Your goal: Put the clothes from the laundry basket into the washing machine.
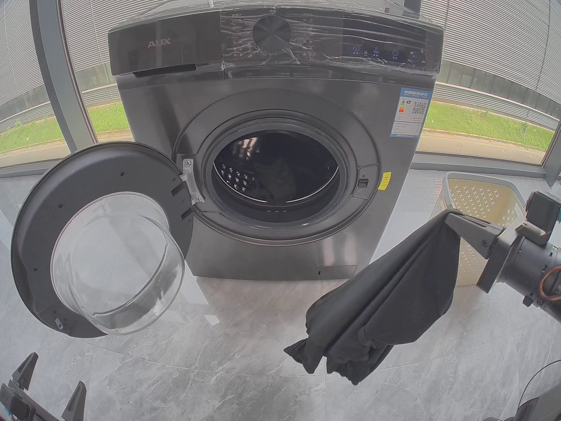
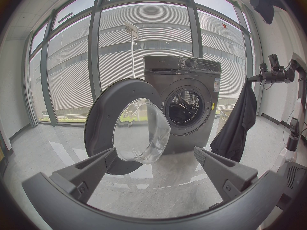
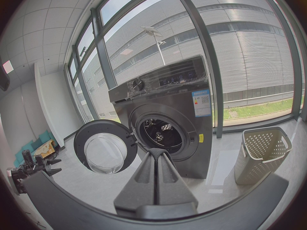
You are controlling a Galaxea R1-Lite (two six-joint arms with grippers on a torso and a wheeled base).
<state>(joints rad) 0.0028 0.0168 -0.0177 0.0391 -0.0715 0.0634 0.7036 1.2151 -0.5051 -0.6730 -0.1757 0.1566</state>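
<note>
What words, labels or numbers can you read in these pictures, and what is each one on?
Washing machine, drawer panel: a short brand logo, left unquoted.
Control panel: lit symbols, too small to read.
Blue-and-white label: print and a square code, too small to read.
Yellow sticker: too small to read.
Laundry basket, dark garment: no print.

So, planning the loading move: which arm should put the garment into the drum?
Right. The right gripper holds the black garment, lifted near the open washing machine; the left gripper is low and empty.
</note>
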